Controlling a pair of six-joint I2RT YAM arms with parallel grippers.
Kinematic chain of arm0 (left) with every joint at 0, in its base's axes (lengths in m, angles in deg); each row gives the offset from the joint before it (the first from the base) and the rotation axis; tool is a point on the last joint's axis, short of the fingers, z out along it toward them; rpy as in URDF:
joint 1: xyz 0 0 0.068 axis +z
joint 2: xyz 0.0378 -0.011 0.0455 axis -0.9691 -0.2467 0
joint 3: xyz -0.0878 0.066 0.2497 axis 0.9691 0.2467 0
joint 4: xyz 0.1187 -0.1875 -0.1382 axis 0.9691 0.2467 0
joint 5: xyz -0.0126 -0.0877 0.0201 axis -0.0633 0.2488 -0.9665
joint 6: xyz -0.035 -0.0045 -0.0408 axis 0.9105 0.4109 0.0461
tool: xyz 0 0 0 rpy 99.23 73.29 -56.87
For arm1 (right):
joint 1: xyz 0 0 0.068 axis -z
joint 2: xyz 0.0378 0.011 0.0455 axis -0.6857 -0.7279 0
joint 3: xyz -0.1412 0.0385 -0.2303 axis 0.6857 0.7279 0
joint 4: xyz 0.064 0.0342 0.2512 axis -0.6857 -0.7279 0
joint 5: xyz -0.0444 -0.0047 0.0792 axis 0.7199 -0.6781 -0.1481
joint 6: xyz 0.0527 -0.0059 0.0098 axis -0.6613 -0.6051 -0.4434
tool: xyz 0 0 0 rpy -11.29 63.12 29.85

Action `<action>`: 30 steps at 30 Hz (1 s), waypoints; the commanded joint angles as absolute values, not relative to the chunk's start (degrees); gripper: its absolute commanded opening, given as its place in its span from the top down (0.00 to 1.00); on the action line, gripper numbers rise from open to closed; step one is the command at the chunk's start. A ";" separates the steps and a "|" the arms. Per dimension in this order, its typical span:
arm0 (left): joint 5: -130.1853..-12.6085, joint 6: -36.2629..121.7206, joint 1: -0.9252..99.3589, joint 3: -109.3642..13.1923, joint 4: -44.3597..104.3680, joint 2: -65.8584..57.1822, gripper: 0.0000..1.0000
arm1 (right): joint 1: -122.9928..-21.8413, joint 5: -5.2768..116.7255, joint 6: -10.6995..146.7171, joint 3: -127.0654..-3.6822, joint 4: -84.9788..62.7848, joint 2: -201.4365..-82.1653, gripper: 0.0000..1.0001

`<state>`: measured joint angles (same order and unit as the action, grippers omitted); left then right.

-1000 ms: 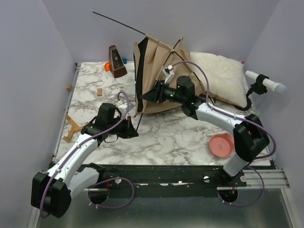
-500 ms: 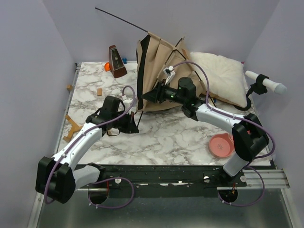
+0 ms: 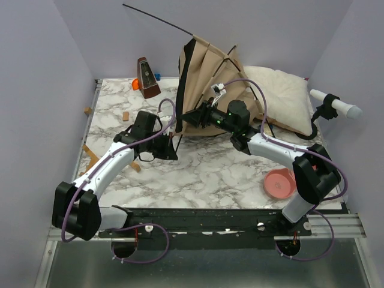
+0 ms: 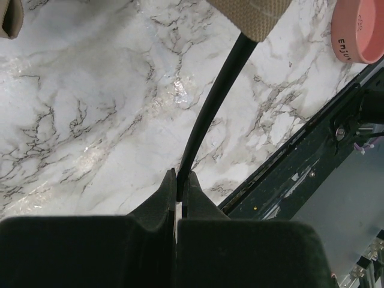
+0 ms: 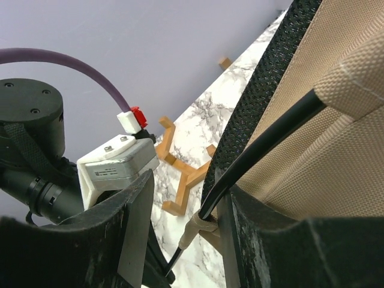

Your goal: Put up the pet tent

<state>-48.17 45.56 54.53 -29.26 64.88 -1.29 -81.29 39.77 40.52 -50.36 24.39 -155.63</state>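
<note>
Your left gripper (image 4: 178, 177) is shut tight on the thin pole (image 4: 210, 108) of the pet tent (image 3: 207, 78), which leans just ahead. Your right gripper (image 5: 183, 192) sits half open around the tent's edge, not squeezing it. Pull hard and the pole may slip out, and the tent flops.

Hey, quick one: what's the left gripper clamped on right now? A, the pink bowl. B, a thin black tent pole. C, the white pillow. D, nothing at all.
B: in the left wrist view the left gripper is shut on the thin black pole that runs up into the tan fabric of the pet tent.
</note>
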 commanded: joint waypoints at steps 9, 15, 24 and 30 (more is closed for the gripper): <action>-48.19 46.82 55.31 -44.21 38.96 -5.34 1.00 | -87.58 26.82 40.88 -44.58 10.96 -161.17 0.46; -48.86 46.16 56.59 -46.36 38.20 -6.09 1.00 | -87.65 27.44 42.17 -43.91 9.42 -161.29 0.46; -45.80 49.05 57.17 -50.00 35.65 -9.08 1.00 | -87.80 28.87 42.14 -43.10 9.53 -161.07 0.44; -45.25 46.03 57.17 -47.09 38.19 -7.74 1.00 | -87.76 40.13 41.28 -45.39 5.74 -154.92 0.34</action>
<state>-49.18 43.53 55.77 -40.14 67.81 -11.47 -81.35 46.48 43.80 -48.92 27.78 -155.13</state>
